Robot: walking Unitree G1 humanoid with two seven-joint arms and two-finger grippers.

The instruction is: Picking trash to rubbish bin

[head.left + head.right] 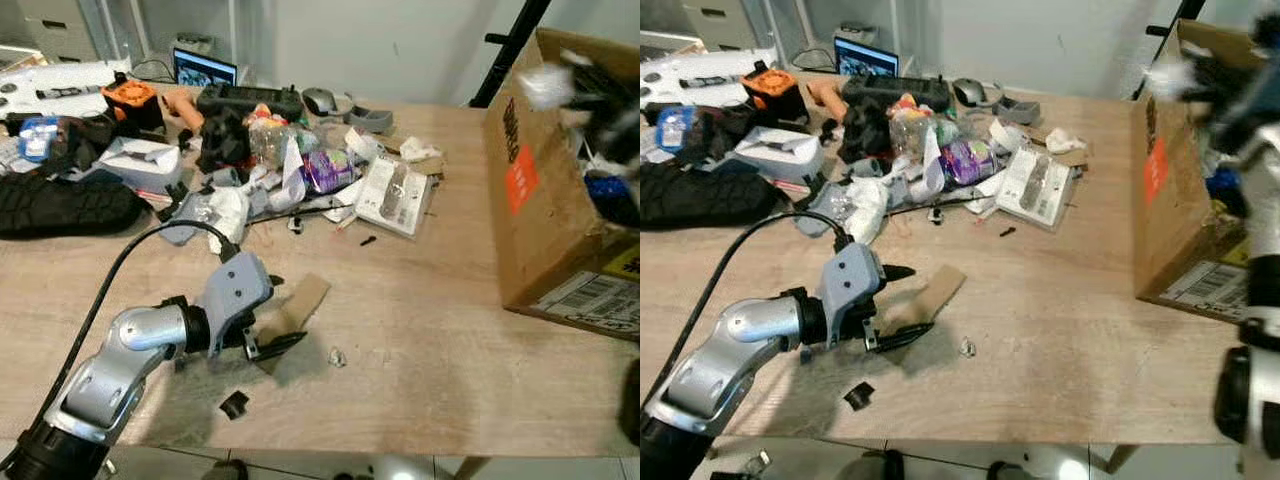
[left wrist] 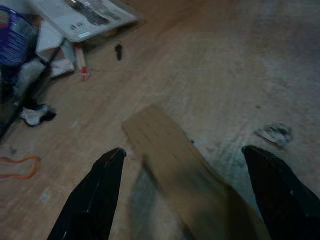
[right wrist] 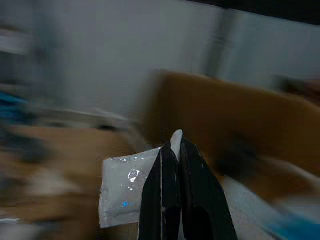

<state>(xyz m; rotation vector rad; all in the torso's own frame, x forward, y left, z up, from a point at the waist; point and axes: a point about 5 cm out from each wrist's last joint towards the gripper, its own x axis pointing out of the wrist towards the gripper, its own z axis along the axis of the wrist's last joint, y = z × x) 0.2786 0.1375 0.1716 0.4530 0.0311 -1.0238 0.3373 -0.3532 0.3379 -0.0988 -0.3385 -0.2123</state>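
From the head, the left gripper hovers near the table's front edge, over a cardboard strip; lower it squarely before closing. Its wrist view shows fingers wide apart, straddling the strip, touching nothing. The right gripper pinches a white packet beside the cardboard box.

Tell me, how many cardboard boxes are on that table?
1. The big cardboard box stands at the table's right end, upright and open at the top. The flat cardboard strip near the left gripper is a scrap, not a box. The clutter may hide more.
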